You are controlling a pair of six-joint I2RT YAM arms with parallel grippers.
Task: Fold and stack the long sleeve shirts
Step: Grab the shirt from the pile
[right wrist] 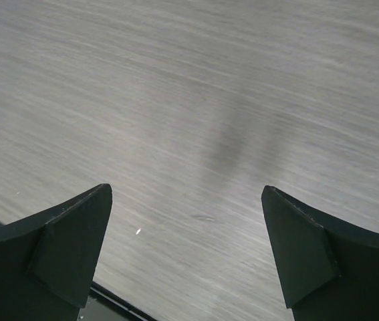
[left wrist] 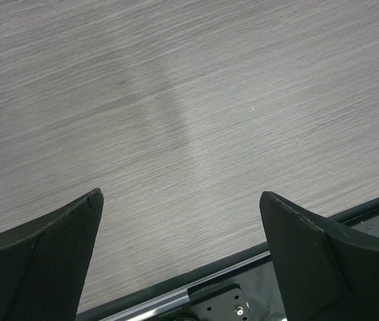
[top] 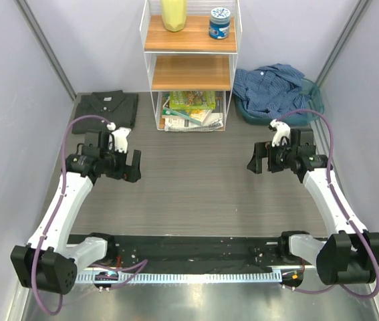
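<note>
My left claw (left wrist: 182, 200) and right claw (right wrist: 187, 190) both hang spread wide above the wood-grain table (top: 196, 194). Farther back, the grey shirt (top: 107, 107) lies folded flat (far left corner). The blue shirt (top: 273, 87) sits crumpled in the teal tub (top: 313, 110).

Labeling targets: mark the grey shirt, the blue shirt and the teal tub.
grey shirt (top: 109, 107), top view, folded front.
blue shirt (top: 273, 87), top view, crumpled middle.
teal tub (top: 253, 115), top view, near wall.
</note>
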